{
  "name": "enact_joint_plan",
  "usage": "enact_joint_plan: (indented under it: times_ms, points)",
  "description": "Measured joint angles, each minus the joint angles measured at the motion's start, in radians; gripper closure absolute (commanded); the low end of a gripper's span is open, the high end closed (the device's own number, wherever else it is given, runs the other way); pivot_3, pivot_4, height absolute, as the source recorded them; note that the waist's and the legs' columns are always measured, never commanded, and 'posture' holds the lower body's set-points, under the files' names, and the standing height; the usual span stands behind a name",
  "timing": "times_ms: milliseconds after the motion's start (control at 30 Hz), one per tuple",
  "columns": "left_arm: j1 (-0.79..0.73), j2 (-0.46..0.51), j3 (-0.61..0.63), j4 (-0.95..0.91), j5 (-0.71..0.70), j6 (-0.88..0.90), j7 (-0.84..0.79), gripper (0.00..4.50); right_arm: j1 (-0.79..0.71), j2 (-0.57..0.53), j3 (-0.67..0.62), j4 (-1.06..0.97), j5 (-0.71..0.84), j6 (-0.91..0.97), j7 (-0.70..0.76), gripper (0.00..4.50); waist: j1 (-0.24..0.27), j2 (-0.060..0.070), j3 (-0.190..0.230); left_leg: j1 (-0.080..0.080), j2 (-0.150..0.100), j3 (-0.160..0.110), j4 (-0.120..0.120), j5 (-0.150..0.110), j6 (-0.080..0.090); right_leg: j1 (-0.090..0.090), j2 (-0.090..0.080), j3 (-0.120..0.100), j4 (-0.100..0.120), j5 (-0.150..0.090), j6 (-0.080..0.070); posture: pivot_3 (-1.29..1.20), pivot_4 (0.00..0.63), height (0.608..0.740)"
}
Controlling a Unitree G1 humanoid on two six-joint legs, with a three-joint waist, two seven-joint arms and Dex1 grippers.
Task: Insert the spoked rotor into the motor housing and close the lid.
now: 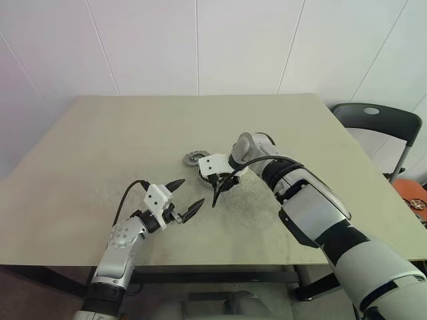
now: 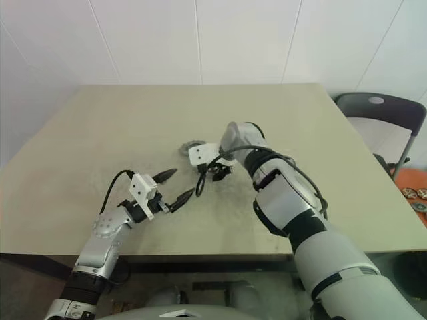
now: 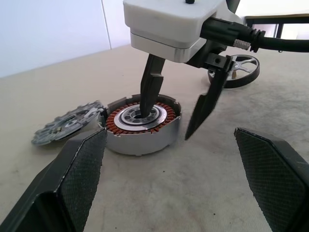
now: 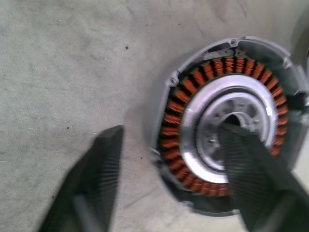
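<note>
Three parts: we see all of the task's pieces lying apart on the desk (image 1: 100, 133); none is assembled yet.
Motor housing: we find the motor housing (image 3: 141, 126) flat on the desk near its middle, copper windings facing up and its silver centre uncovered.
Spoked rotor: the spoked rotor (image 3: 240, 70) rests on the desk beyond the housing, near it but apart, as we see it from the left wrist; it is not in the housing.
Lid: the lid (image 3: 69, 126), a grey toothed disc, lies just beside the housing and appears to lean against its wall; we cannot tell how firmly it touches.
Right claw: our right claw (image 3: 176, 116) points steeply down over the housing. One finger reaches into the silver centre, the other hangs outside the rim above the desk, so the jaws straddle one side of the wall. There is a gap between them, and we cannot tell whether they are pressing on the housing yet.
Left claw: our left claw (image 1: 185, 197) hangs above the desk nearer to us, jaws spread wide and holding nothing, aimed toward the housing.
Done: we judge nothing finished, at most a first hold on the housing.
Left: seating the rotor in the housing, then fitting the lid on top.
</note>
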Motion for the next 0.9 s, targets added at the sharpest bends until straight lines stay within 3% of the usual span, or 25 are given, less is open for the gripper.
enact_joint_plan:
  times_ms: [133,333,500,900]
  points:
    - [0.001,-0.002,-0.001,-0.001,0.0,0.0,0.003,0.0,-0.008,0.01,-0.008,0.001,0.001,-0.005,0.012,2.73,-0.004,0.0,0.0,0.001,0.0,0.0,0.001,0.0,0.0,0.001,0.0,0.0,0.001,0.0,0.0,0.0,0.0,0.74]
    - [0.001,-0.002,-0.001,-0.002,0.0,0.0,0.004,0.0,-0.008,0.007,-0.011,0.002,0.002,-0.016,0.019,2.73,-0.004,0.0,0.0,0.001,0.0,0.0,0.002,0.0,0.0,0.001,0.0,0.0,0.002,0.0,0.0,0.0,0.0,0.74]
    - [0.0,-0.002,-0.001,-0.002,0.0,0.0,0.003,0.0,0.009,-0.027,-0.024,-0.039,0.013,-0.064,0.121,2.73,0.001,0.0,0.0,0.0,0.0,0.0,0.0,0.0,0.0,0.0,0.0,0.0,0.0,0.0,0.0,0.0,0.0,0.74]
    - [-0.005,0.019,0.003,-0.001,-0.001,0.001,-0.002,0.0,0.226,-0.192,-0.032,-0.487,0.076,-0.041,0.332,2.73,0.007,0.0,0.0,0.0,-0.001,-0.001,0.001,0.0,0.0,0.001,-0.001,-0.001,0.0,0.0,0.0,0.0,0.0,0.74]
